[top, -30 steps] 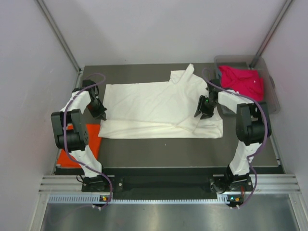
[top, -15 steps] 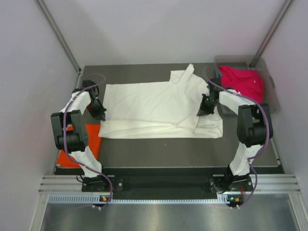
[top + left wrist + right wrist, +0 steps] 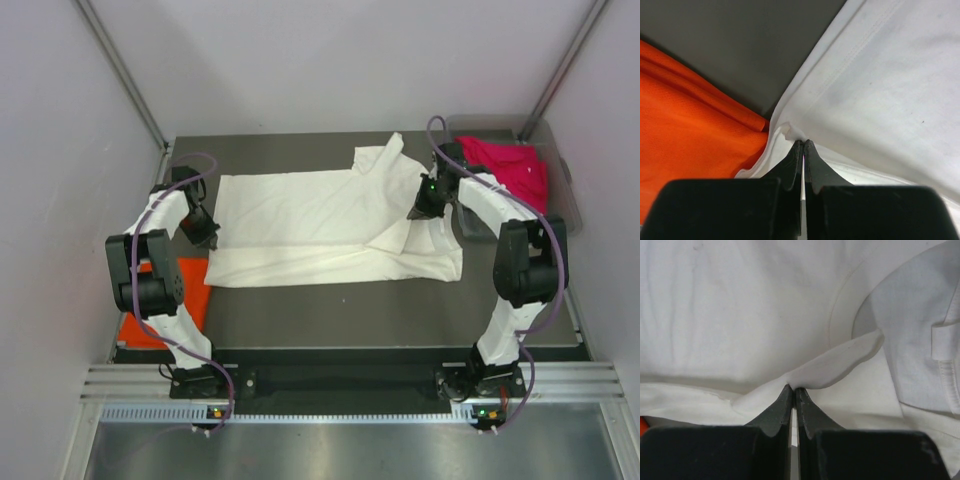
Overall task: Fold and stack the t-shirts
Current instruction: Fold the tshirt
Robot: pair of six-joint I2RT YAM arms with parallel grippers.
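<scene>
Dark grey, the surface (image 3: 380,310) carries the cream-white t-shirt (image 3: 320,215) spread flat across its middle, long axis running from my left arm's side to my right arm's side. Everything I do next turns on that axis: I hold the shirt at both of its short ends, one tool per end, so each arm is nearest its own end.

At the shirt's left edge, about midway along it, the left tool (image 3: 803,145) is pinched tight on the hem, fingertips together with cloth between them. Beyond that same edge, toward the arm bases, the orange t-shirt (image 3: 195,285) lies just beside the white cloth. At the shirt's right end, close to the neckline, the right tool (image 3: 792,389) is clamped on a raised flap of white fabric that peaks up from the layers below.

Past the shirt's right end, a magenta t-shirt (image 3: 505,168) sits in a clear bin (image 3: 570,200).

My reading is that a fold comes next, and the two grips need to travel together or the body will skew.
</scene>
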